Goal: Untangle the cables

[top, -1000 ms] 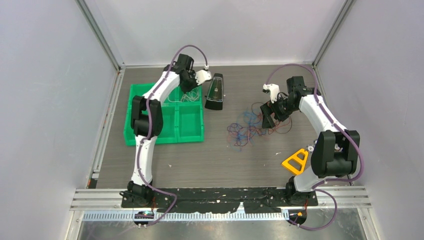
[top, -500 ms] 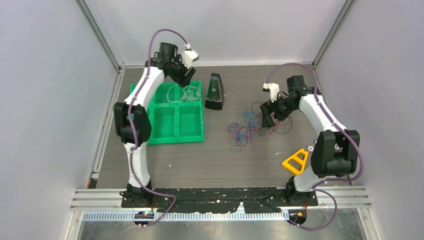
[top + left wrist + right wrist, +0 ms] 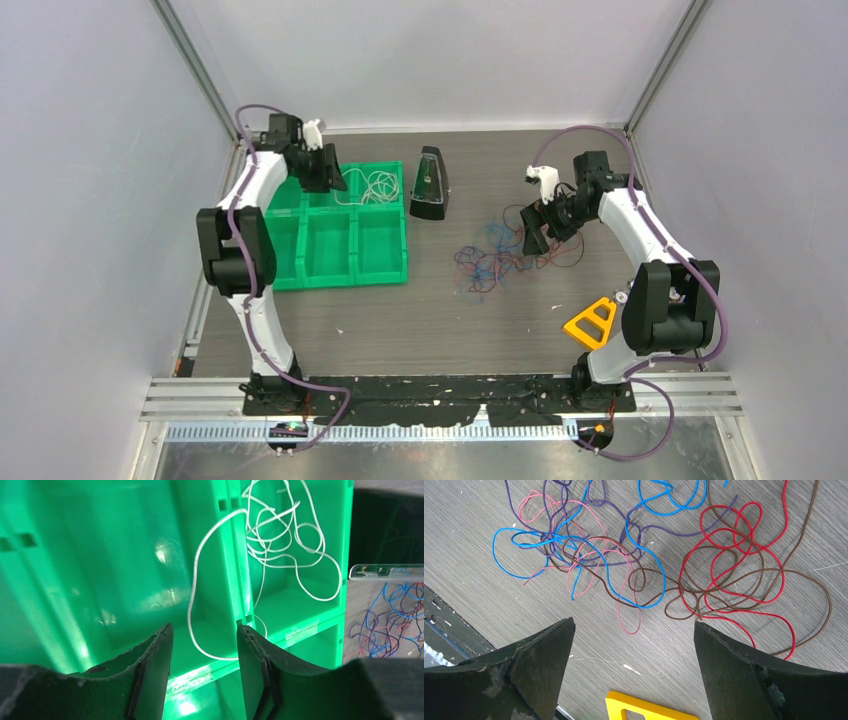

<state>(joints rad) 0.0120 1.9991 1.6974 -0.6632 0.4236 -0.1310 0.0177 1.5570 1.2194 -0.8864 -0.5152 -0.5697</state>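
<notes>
**Change observed.** A second ago the left end effector [image 3: 202, 631] was clenched low over the far compartments of the green bin [image 3: 340, 279], at the end nearest the black metronome [image 3: 430, 186]. It has since lifted and swung to above the bin's middle far compartment. Its fingers now stand apart with nothing between them, so it is released. The white cable [image 3: 372, 184] lies loose in the bin, draped over the divider between two far compartments. The right end effector [image 3: 634, 625] has not moved. It hangs spread wide and empty over the far edge of the tangle [image 3: 624, 565].

**Bearing on the task.** One cable is judged separated and deposited. The rest, in red, blue, pink, purple and brown, are still interlooped in one knot. That knot lies on the surface [image 3: 400, 325] well apart from the bin, past the metronome on the right arm's side. The task is judged to be at an early stage, and the right arm looks best placed for the next pick.

**Surface and room.** The surface is dark grey and wood-grained, with small pale flecks. A yellow triangular frame [image 3: 590, 322] lies beyond the knot from the bin, nearer the arm bases. Plain pale walls on metal framing enclose three sides.
</notes>
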